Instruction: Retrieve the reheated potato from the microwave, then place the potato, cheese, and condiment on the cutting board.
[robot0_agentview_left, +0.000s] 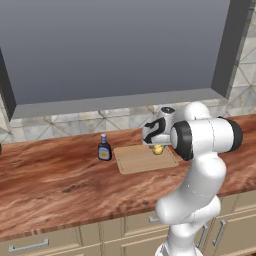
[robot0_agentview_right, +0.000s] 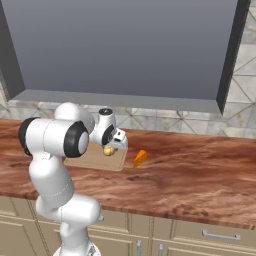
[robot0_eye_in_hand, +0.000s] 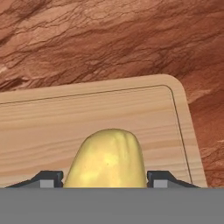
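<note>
My gripper (robot0_agentview_left: 156, 145) is shut on the potato (robot0_agentview_left: 157, 149), a yellowish oval lump, low over the far right part of the cutting board (robot0_agentview_left: 140, 161). In the hand view the potato (robot0_eye_in_hand: 109, 157) sits between the two fingertips (robot0_eye_in_hand: 49, 178), with the cutting board (robot0_eye_in_hand: 87, 118) right behind it. Whether the potato touches the board I cannot tell. The condiment (robot0_agentview_left: 104, 148), a dark bottle with a label, stands upright on the counter just left of the board. The cheese (robot0_agentview_right: 140, 158), an orange wedge, lies on the counter just right of the board (robot0_agentview_right: 102, 161). The microwave is out of view.
The reddish wood counter (robot0_agentview_left: 55, 180) stretches wide on both sides of the board. A large grey window recess (robot0_agentview_left: 115, 50) with a sill rises behind it, above a tiled backsplash. Cabinet drawers (robot0_agentview_left: 30, 245) run below the counter's front edge.
</note>
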